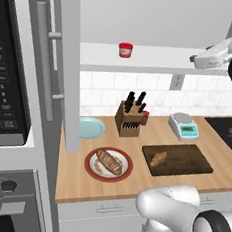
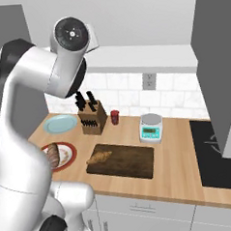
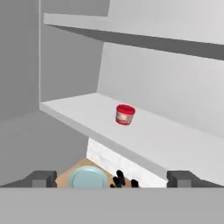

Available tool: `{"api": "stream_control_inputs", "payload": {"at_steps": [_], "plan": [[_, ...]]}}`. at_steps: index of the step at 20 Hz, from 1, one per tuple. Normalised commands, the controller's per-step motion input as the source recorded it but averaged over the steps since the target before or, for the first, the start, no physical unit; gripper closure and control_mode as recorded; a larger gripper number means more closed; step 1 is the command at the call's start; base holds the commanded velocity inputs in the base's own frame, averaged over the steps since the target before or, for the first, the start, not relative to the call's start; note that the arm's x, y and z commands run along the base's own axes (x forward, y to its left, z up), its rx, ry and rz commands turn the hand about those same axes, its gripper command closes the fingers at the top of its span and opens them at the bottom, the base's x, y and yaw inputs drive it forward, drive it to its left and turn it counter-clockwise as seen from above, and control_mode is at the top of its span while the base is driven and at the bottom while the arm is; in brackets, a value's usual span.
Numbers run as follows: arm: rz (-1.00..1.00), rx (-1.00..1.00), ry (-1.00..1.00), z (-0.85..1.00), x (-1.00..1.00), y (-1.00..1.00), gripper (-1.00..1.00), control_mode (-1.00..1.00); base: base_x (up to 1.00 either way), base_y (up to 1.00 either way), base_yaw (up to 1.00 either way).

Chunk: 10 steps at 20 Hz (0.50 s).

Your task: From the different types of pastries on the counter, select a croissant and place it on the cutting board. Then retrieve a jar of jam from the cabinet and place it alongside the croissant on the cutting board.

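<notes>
Up on the flat white shelf of the light grey wall cabinet, the small squat red jar of jam stands upright, alone, with bare shelf all around it. The robot's two-finger gripper is raised to shelf height at the right of the cabinet opening and points toward the jar from well apart; its two dark finger tips stand wide open with nothing between them. The cabinet's tall door, with its long metal bar handle, hangs swung open at the left.

Below, on the light tan wood-grain counter, the small golden-brown ridged croissant lies on the left part of the flat dark brown rectangular cutting board. To the left of the board, the longer brown scored loaf rests on a red-rimmed round plate. Farther back sit a pale blue plate, a wooden knife block with black handles with a small dark red cup just beside it, and a grey kitchen scale with a green display. A black cooktop lies at the right end of the counter.
</notes>
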Motion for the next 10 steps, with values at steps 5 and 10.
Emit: {"api": "stream_control_inputs", "payload": {"at_steps": [5, 10], "plan": [[0.19, 0.00, 0.03, -0.06, 0.32, 0.25, -1.00, -1.00, 0.00, 0.00, 0.00], [0.06, 0.00, 0.10, -0.01, 0.79, 0.54, -1.00, -1.00, 0.00, 0.00, 0.00]]}}
